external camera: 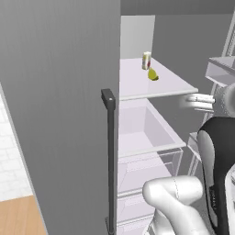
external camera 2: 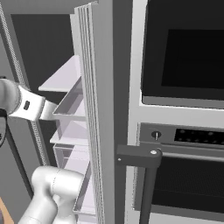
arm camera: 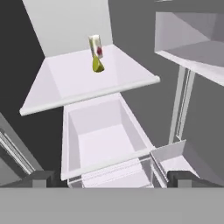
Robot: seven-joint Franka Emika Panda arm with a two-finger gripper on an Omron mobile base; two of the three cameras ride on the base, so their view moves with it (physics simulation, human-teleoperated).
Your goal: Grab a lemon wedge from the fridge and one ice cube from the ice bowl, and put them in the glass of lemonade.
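Pincer (arm camera: 112, 179) state: the two dark fingertips (arm camera: 37, 178) stand wide apart at the bottom corners of the hand view, with nothing between them. The hand points into the open fridge (external camera: 59, 114) from outside, above the level of the shelf.

Left base view, left to right:
- The opened fridge door fills the left half as a flat grey panel. Its long dark bar handle (external camera: 110, 160) runs down the door's right edge.
- Just right of the handle lies the open compartment. A white shelf (external camera: 137, 85) sits at upper centre, and a clear drawer (external camera: 142, 133) sits directly below it.
- The lemon wedge (external camera: 153, 74) lies on the shelf, toward the back and right of its middle.
- A small upright cream-and-red can (external camera: 146, 60) stands just behind the wedge. Whether the two touch cannot be told.
- The white arm rises at the lower right, and the hand reaches in at the right edge beside the shelf front.

Hand view: the lemon wedge (arm camera: 98, 65) sits on the shelf (arm camera: 65, 87) above centre, with the can (arm camera: 96, 47) just behind it. The empty drawer (arm camera: 105, 140) lies below.

Right base view, left to right: the white arm, the shelf edges, the opened fridge door seen edge-on (external camera 2: 100, 109), then a dark wall oven (external camera 2: 183, 52) with a bar handle (external camera 2: 148, 175).
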